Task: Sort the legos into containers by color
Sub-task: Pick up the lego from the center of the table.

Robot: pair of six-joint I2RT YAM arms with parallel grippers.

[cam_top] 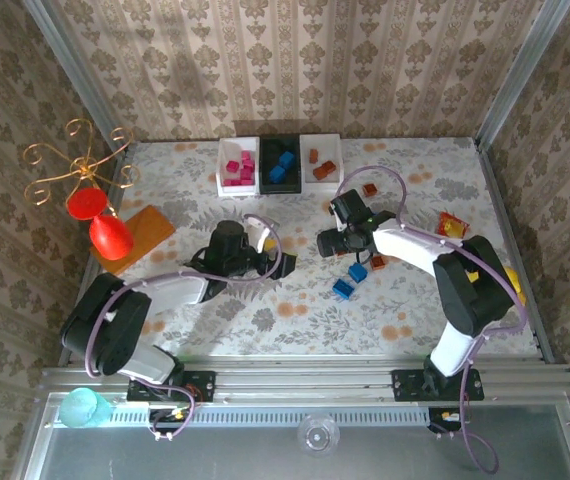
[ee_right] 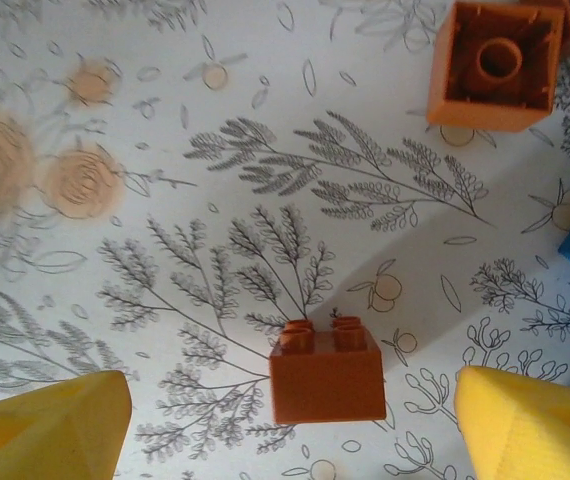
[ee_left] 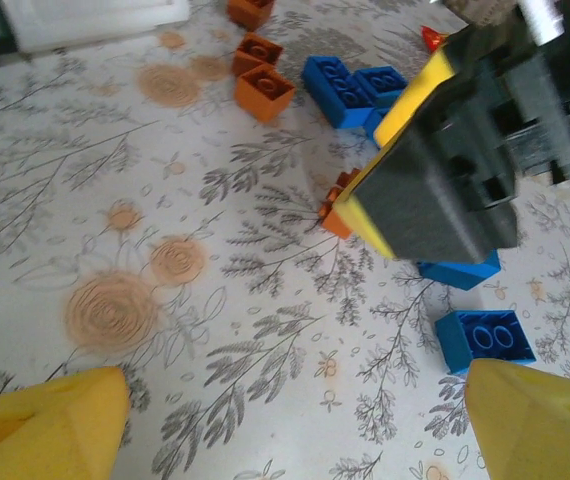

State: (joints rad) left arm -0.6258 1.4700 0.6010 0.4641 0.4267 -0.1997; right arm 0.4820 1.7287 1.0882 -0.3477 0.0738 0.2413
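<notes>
Legos (cam_top: 357, 271): small studded bricks in pink, blue and orange, partly binned, partly loose.

Top view gave the layout. Three containers (cam_top: 237, 190) stood in a row at the far edge: white with pink bricks on the left, black with blue in the middle, white with orange on the right. Counts inside the bins could not be read. Loose bricks lay right of centre, near the left gripper (cam_top: 285, 263) and the right gripper (cam_top: 322, 243).

Left wrist view resolved the loose ones on the floral table cover (ee_left: 165, 330): four orange and at least four blue. One orange brick (ee_left: 337, 212) peeked out from under the right gripper.

Right wrist view showed three orange bricks. One (ee_right: 327, 373) lay on its side between the yellow fingertips (ee_right: 45, 425), touching neither. Another lay hollow side up at far right. Blue edges showed at the right border.

Right gripper's jaws were apart, gripping nothing. Left gripper's jaws were wide apart, with nothing between them.
</notes>
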